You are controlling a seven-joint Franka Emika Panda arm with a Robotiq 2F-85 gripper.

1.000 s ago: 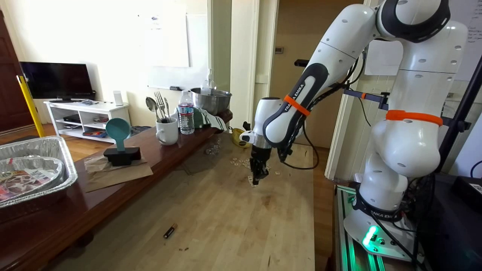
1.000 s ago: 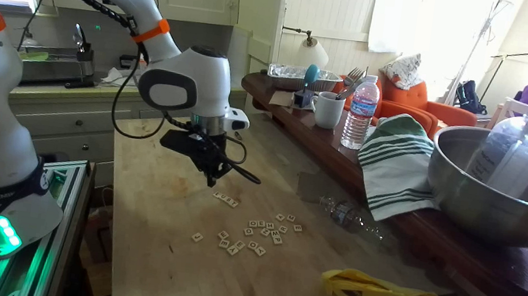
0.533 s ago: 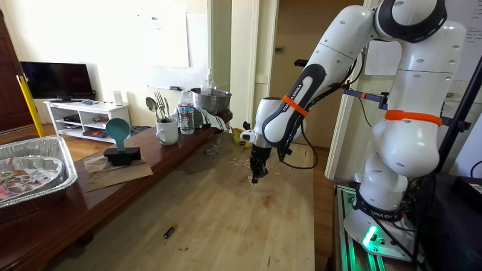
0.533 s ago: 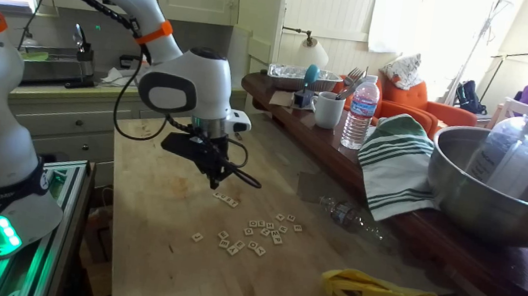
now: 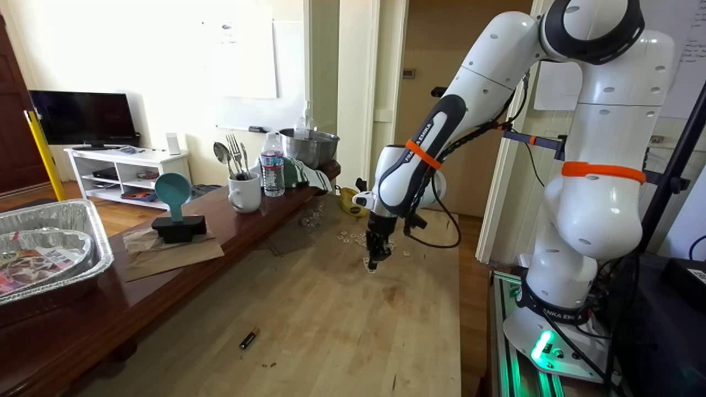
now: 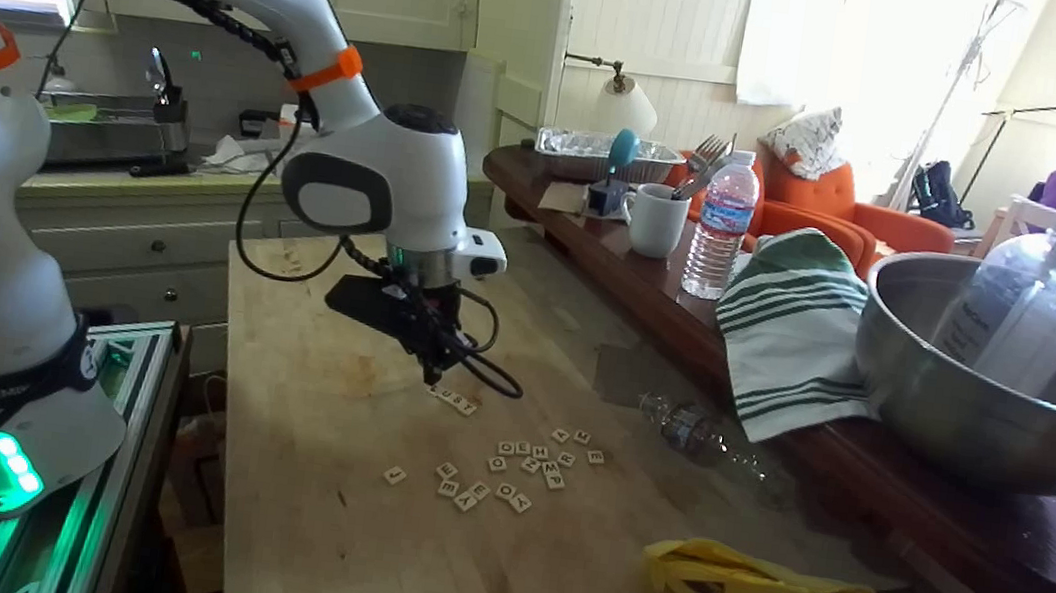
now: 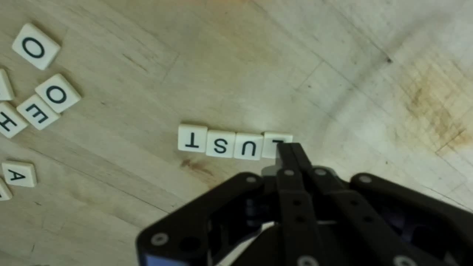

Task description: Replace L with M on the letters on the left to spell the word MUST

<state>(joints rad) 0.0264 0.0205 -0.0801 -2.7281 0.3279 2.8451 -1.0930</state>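
The U tile (image 7: 248,146), S tile (image 7: 220,144) and T tile (image 7: 192,138) seem ready, but the L tile (image 7: 270,145), partly hidden by the clenched, empty claw (image 7: 291,147), is not yet replaced.

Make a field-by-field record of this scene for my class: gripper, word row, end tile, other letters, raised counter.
Gripper: shut, at the row's end; contact unclear
Word row: four tiles side by side; T tile, S tile and U tile upside down in the wrist view
End tile: partly hidden by the gripper; visible bar fits an L
Other letters: A tile and E tile among them
Raised counter: white mug with cutlery; steel bowl
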